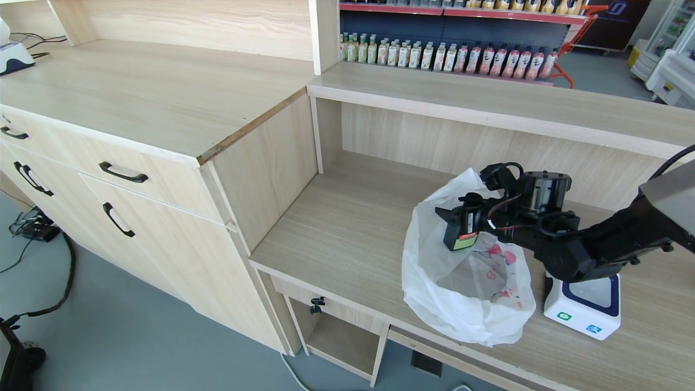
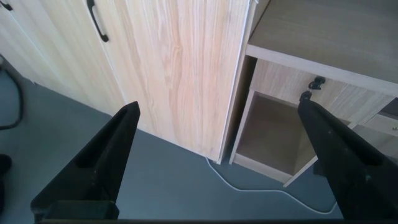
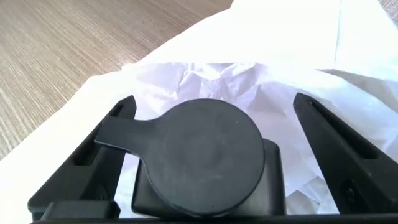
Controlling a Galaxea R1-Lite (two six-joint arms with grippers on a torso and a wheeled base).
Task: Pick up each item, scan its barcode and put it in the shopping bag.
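Note:
A small black container (image 1: 460,234) with a green and red label is just above the mouth of the white plastic shopping bag (image 1: 467,304), released by my right gripper (image 1: 462,217). In the right wrist view its round black pump head (image 3: 199,155) sits between the two fingers of the right gripper (image 3: 211,106), with the crumpled shopping bag (image 3: 280,50) underneath. The bag stands on the lower wooden counter (image 1: 347,228). My left gripper (image 2: 217,106) is open and holds nothing. It hangs low over the grey floor, beside the cabinet side.
A white and blue barcode scanner (image 1: 583,309) stands on the counter right of the bag, partly under my right arm. A taller cabinet with black-handled drawers (image 1: 122,174) rises at the left. An open cubby (image 2: 273,137) lies below the counter.

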